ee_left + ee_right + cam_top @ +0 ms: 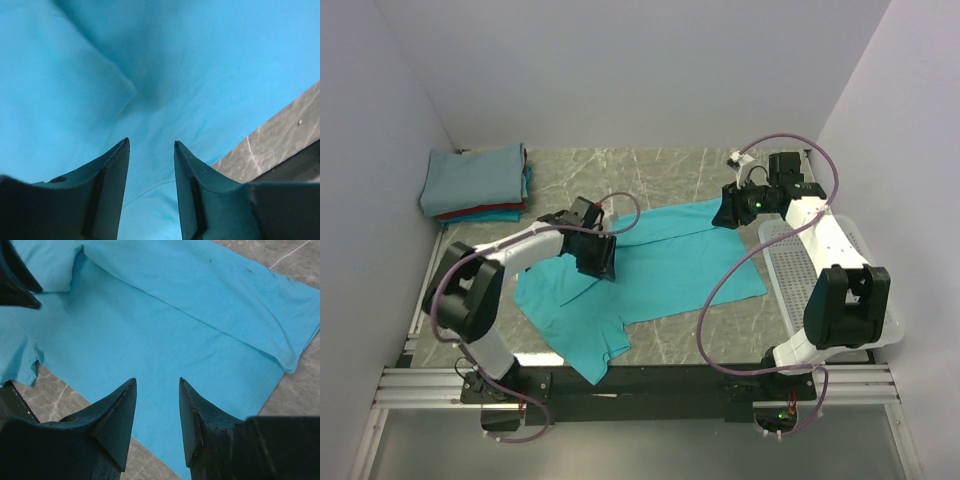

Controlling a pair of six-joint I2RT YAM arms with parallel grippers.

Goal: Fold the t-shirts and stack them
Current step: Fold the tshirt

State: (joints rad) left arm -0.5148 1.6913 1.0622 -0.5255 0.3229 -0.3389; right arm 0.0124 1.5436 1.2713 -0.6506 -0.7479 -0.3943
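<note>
Turquoise t-shirt [660, 270] lies spread on the bench [670, 165] for folding; left hand [150, 145] and right hand [157, 382] hover above, jaws apart.

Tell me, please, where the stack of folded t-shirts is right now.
In the top view, the stack of folded t-shirts sits in the far-left corner of the table, beyond the left gripper and the spread turquoise t-shirt.
</note>
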